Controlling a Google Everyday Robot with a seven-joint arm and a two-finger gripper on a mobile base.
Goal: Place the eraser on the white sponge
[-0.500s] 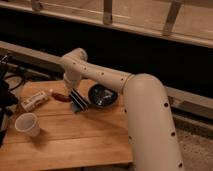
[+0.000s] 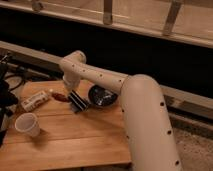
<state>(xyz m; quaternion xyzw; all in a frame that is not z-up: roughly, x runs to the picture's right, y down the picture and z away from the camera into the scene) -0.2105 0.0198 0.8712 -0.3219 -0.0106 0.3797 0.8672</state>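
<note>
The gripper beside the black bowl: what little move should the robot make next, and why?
Probably take hold of the eraser. The gripper is above the table beside the bowl, apart from the white sponge, which is beyond the small red item. Whether the eraser is gripped already, I cannot tell.

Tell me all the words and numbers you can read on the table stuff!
No words or numbers can be read here.
Off-white oblong sponge block: faint dark marks, too blurred to read.
Dark striped gripper: only stripes, no letters.
White cup: nothing written shows.
The robot's tool is above the table; no label shows on it.
</note>
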